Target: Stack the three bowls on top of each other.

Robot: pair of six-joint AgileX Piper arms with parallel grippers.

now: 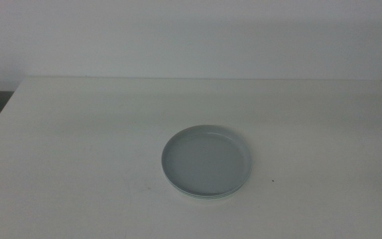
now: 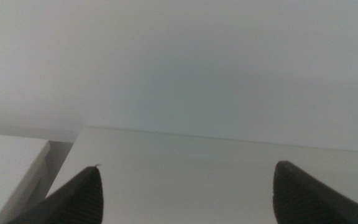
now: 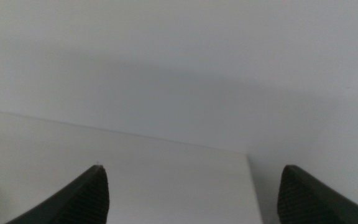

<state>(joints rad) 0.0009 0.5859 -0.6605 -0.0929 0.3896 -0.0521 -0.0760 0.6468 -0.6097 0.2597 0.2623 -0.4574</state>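
Showing grey-blue bowl [image 1: 206, 161] topmost | mint rim beneath | round, shallow

Table [image 1: 78, 166]: white, plain-topped, rectangular, its far edge meeting a pale wall. Resting directly on it, slightly right of centre and toward the near side, one stack of shallow round bowls [image 1: 206, 162], the pale grey-blue bowl uppermost, with thin rims of further bowls showing beneath its near edge.

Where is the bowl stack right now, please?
In the middle view, the bowl stack sits on the table, slightly right of centre, toward the near edge.
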